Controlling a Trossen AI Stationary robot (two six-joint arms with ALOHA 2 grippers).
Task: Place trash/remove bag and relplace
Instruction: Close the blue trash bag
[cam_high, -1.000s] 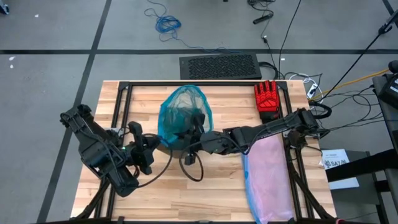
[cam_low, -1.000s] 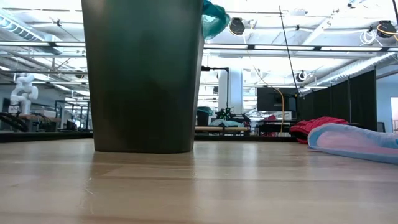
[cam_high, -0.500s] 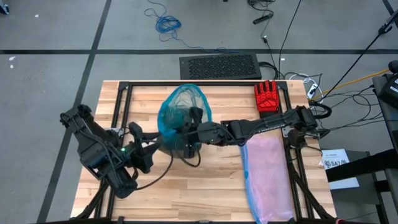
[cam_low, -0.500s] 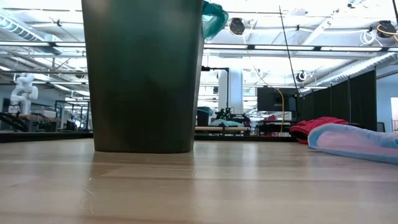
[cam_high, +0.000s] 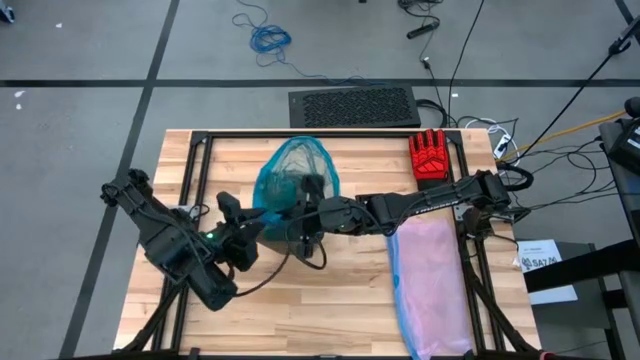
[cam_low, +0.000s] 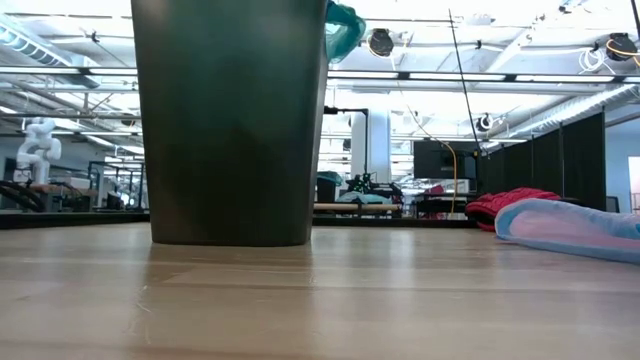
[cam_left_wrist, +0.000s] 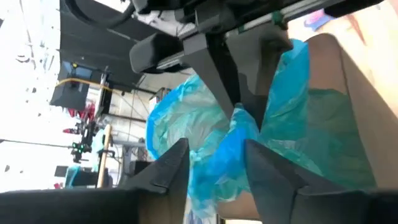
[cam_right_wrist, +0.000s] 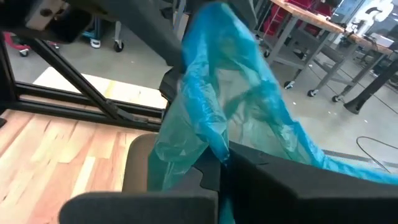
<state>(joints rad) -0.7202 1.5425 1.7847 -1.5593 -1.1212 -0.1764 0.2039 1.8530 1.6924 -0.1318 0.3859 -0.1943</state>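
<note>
The teal-green bag (cam_high: 295, 180) lines a dark bin (cam_low: 230, 120) at the table's middle, and a bit of it (cam_low: 345, 25) hangs over the bin's rim. My right gripper (cam_high: 308, 212) reaches in from the table's right and is shut on the bag at the bin's near rim. My left gripper (cam_high: 250, 228) stands open at the bin's near left, a teal fold (cam_left_wrist: 227, 155) between its fingers. The trash does not show. My right gripper pinches a bunched fold of the bag's rim (cam_right_wrist: 211, 140) between its two shut fingers, coming about level from the table's right. The film rises from the fingers in a gathered ridge, the rest draped over the bin. My left gripper's fingers (cam_left_wrist: 171, 168) flank a teal fold; I cannot tell whether they touch it.
A pale pink bag with a blue edge (cam_high: 430, 285) lies along the table's right side. A red glove (cam_high: 430, 160) lies at the far right. A black cable (cam_high: 300, 255) of my arms loops above the wood near the bin. Much of the near half of the table is bare wood.
My right gripper has hardly moved from the bin's near rim, and stays shut. My left gripper has shifted a little toward the bin. The bag and bin stand where they were.
</note>
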